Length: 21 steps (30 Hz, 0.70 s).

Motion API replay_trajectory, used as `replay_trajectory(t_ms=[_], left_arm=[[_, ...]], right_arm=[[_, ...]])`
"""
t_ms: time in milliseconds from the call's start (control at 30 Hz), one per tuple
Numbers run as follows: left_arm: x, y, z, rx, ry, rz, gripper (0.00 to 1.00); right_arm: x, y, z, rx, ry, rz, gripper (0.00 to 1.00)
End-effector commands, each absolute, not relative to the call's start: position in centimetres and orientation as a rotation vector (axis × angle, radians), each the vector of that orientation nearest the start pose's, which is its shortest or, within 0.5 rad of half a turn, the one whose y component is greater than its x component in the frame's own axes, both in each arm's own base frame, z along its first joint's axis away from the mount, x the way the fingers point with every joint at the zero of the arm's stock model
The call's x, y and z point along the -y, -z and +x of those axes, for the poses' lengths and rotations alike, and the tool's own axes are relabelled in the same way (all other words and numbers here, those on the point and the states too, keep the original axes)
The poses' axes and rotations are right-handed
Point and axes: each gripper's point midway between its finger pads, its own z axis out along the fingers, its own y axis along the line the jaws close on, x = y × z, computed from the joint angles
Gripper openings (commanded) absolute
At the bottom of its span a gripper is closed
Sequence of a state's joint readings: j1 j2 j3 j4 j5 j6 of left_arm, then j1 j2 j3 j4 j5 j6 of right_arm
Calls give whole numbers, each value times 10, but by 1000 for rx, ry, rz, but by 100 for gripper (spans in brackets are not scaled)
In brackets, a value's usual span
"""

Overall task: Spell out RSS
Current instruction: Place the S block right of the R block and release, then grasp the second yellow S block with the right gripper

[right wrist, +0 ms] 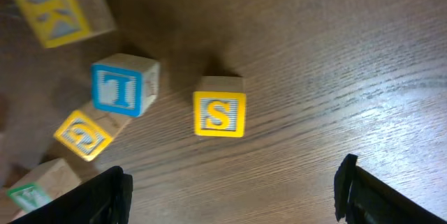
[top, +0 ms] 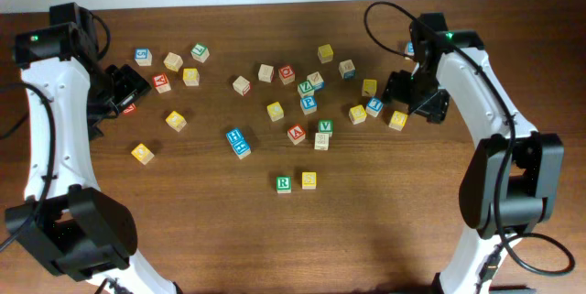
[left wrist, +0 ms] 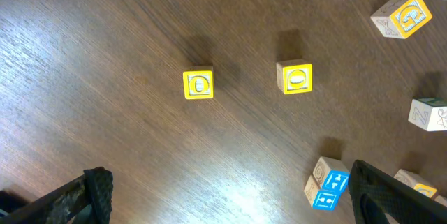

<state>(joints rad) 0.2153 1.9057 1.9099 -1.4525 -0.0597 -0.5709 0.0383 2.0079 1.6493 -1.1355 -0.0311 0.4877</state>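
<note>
A green R block [top: 284, 183] and a yellow S block [top: 309, 180] stand side by side at the front middle of the table. A second yellow S block [top: 397, 120] lies at the right, just left of my right gripper [top: 419, 102]. In the right wrist view this S block [right wrist: 219, 114] lies ahead of the open, empty right gripper [right wrist: 234, 182], apart from the fingers. My left gripper [top: 126, 88] is at the far left; in the left wrist view it [left wrist: 227, 192] is open and empty above bare wood.
Several loose letter blocks lie scattered across the back middle of the table. Beside the right S block are a blue T block [right wrist: 124, 84], a yellow G block [right wrist: 84, 135] and a yellow K block [right wrist: 59, 11]. Two yellow blocks [left wrist: 198, 84] [left wrist: 295, 77] and blue blocks [left wrist: 328, 188] lie near the left gripper.
</note>
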Motion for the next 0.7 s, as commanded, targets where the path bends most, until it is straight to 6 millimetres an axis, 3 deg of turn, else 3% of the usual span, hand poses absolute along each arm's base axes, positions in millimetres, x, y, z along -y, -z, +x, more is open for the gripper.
replay_trajectory(t_ms=[0, 100, 167, 333, 533, 667], left_arm=[[-92, -183, 371, -2775, -62, -1143, 99], [-92, -183, 371, -2775, -62, -1143, 99], [-92, -183, 371, -2775, -62, -1143, 99], [-92, -183, 371, -2775, -62, -1143, 99], [-92, -183, 371, -2775, -62, -1142, 99], [-92, -183, 371, -2775, -62, -1143, 99]], right_arm=[[-18, -60, 405, -2951, -104, 748, 84], [-18, -47, 407, -2932, -111, 742, 80], [-13, -38, 405, -2923, -72, 744, 68], [-12, -22, 404, -2908, -75, 738, 64], [-13, -19, 409, -2888, -84, 732, 56], [-14, 0, 405, -2932, -71, 736, 54]])
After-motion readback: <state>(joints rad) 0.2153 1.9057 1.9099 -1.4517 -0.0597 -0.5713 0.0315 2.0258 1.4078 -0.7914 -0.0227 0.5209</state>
